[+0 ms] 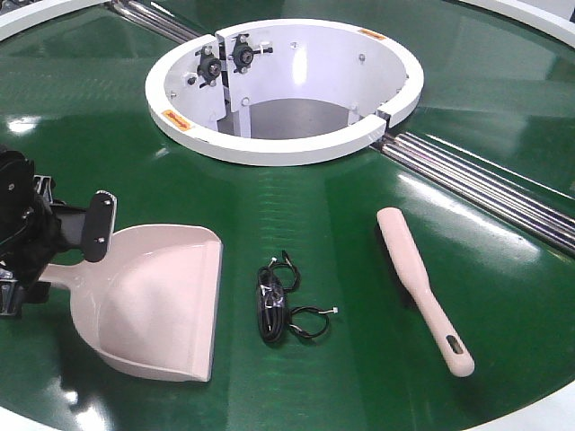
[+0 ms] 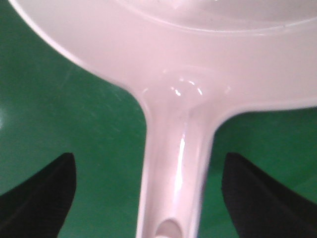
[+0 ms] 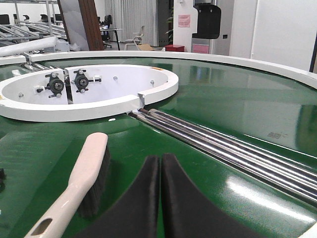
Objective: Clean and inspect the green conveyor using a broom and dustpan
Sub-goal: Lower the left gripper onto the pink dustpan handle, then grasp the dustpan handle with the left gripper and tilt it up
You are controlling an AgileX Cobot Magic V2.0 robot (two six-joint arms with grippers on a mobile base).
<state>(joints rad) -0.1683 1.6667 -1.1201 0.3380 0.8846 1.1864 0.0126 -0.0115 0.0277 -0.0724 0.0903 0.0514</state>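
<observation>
Green conveyor: dustpan left, broom right

Green conveyor (image 1: 359,224) gleams glossy. A smooth pale dustpan (image 1: 162,305) lies left, and the left gripper (image 2: 148,161) straddles its handle, jaws spread, not touching. The slim broom (image 1: 418,283) lies right. The right gripper (image 3: 161,168) is clenched and empty.

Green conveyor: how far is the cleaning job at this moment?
Nothing looks done: the black cable bundle lies on the green conveyor. In hand: the left pincer is open astride the handle of the dustpan, not gripping. To do: the broom lies ungrasped near the shut right pincer; sweeping not begun.
</observation>
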